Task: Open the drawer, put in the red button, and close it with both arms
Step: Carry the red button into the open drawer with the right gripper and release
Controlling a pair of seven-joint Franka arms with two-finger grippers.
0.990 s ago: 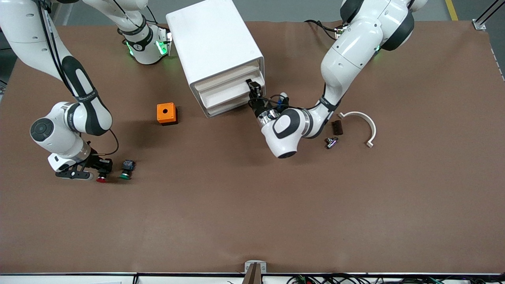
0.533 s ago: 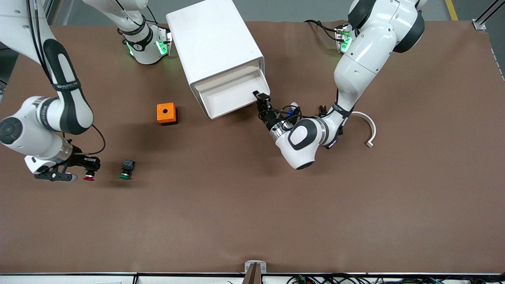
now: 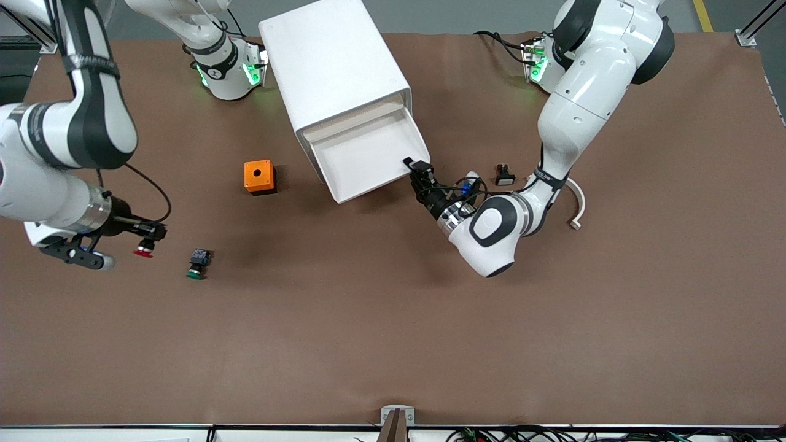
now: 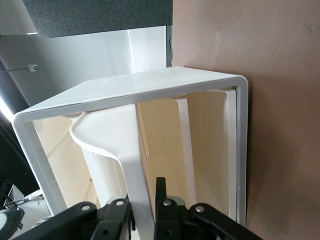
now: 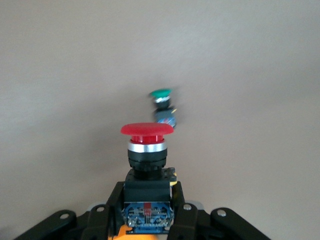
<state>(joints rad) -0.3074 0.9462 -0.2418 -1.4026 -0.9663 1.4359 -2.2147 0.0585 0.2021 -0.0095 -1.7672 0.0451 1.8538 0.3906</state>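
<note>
Green-capped button (image 3: 196,265) lies on the table at the right arm's end, nearest the front camera. Above the table beside it, the right gripper (image 3: 146,240) is clamped on the red button (image 3: 143,250), which hangs clear of the surface.

Right wrist view: the red button (image 5: 146,150) has a round red cap, silver collar, black neck and a black-and-blue block seated between the pads, cap pointing away from the wrist.

Orange box (image 3: 258,176) farther up the table.

Left gripper (image 3: 420,172) is pinched on the front lip of the drawer (image 3: 368,162), which is drawn well out of the white cabinet (image 3: 331,67); inside looks empty, though its inner end is hidden.

Judgement: carry the button high over the drawer, lower it inside, then release. The left arm should hold the drawer steady.
</note>
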